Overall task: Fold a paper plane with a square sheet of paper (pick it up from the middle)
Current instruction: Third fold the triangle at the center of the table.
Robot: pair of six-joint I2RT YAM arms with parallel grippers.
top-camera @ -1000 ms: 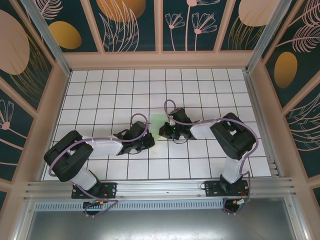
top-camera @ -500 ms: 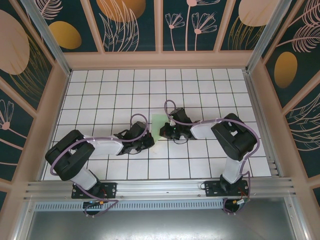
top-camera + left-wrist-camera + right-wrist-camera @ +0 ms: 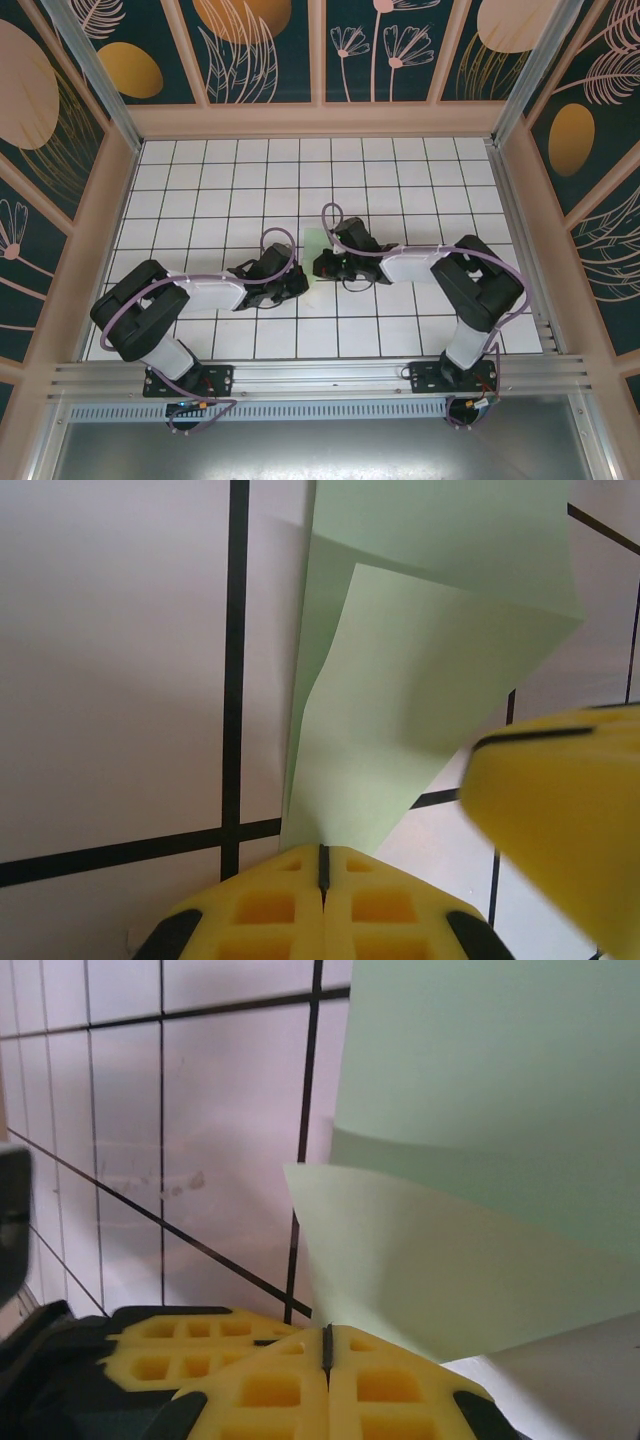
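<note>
White grid tiles cover the table (image 3: 200,200), boxed in by dark panels painted with leaves and flowers. Near its centre the pale green sheet of paper (image 3: 313,243) lies as a narrow strip, its long axis running 12 to 6 o'clock in the overhead view, with the 2 arms meeting at its near end.

The left claw (image 3: 297,284) sits at the strip's near-left corner, so the paper extends from it toward 1 o'clock. Its wrist camera shows the yellow fingers (image 3: 270,910) pressed together with a lower tip of the sheet (image 3: 420,710) caught in the seam, and the paper rising and curling away from it.

The right claw (image 3: 322,266) comes in from 3 o'clock, just beside the left one, and the paper lies toward 11 o'clock from it. Its own camera shows its fingers (image 3: 390,1390) closed on nothing, close to the sheet (image 3: 480,1110), a lifted flap standing over a flatter layer.

Both claws are about equally near, only the left one clamped on a near corner. The next fold probably depends on the left claw holding its corner while the closed right claw presses the crease, without the 2 claws colliding.
</note>
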